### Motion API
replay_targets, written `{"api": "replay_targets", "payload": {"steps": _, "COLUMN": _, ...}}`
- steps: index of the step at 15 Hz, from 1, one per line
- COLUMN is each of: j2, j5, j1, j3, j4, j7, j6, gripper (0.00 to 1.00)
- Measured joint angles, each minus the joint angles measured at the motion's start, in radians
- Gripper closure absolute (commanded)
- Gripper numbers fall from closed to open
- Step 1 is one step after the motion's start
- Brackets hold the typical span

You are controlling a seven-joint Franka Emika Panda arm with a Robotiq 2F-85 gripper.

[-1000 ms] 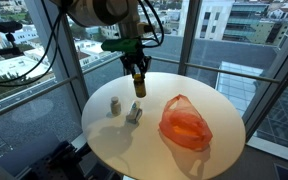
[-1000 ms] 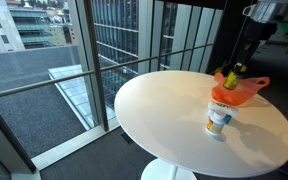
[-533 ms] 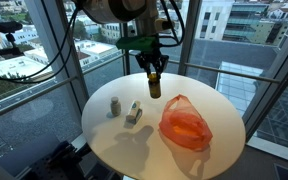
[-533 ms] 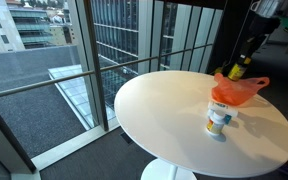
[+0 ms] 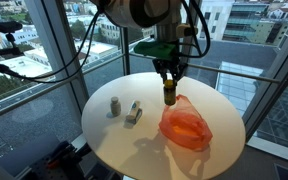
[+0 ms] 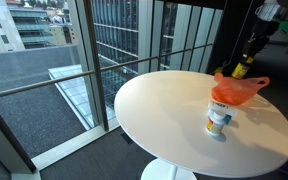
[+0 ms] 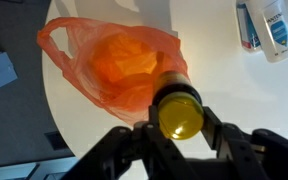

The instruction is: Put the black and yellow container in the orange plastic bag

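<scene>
My gripper (image 5: 169, 84) is shut on the black and yellow container (image 5: 169, 94), which hangs upright in the air beside the top edge of the orange plastic bag (image 5: 186, 124). In the wrist view the container's yellow end (image 7: 178, 113) sits between my two fingers, with the orange bag (image 7: 119, 62) spread open on the white table just beyond it. In an exterior view the container (image 6: 240, 70) shows just behind the bag (image 6: 234, 90).
The round white table (image 5: 124, 145) stands by glass walls. A small upright white bottle (image 5: 114, 106) and a white bottle lying down (image 5: 134, 113) are to one side; only the lying one also shows in the wrist view (image 7: 267, 27). The upright bottle (image 6: 218, 118) stands before the bag.
My gripper has carried the container sideways across the table, from above the small items to just beside the orange bag.
</scene>
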State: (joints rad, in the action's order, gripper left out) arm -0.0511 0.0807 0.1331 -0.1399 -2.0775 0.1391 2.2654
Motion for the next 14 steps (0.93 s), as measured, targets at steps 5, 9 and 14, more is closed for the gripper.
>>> {"api": "replay_targets", "payload": {"steps": 5, "j2": -0.052, "j5": -0.025, "j1": 0.033, "j3": -0.024, "j4": 0.036, "j7": 0.001, "j6": -0.007, "gripper": 0.80}}
{"api": "replay_targets", "payload": {"steps": 9, "j2": -0.083, "j5": -0.031, "j1": 0.054, "j3": -0.034, "j4": 0.040, "j7": 0.001, "j6": -0.012, "gripper": 0.80}}
{"api": "replay_targets", "payload": {"steps": 14, "j2": -0.132, "j5": -0.031, "j1": 0.069, "j3": -0.040, "j4": 0.040, "j7": 0.002, "j6": -0.012, "gripper": 0.80}}
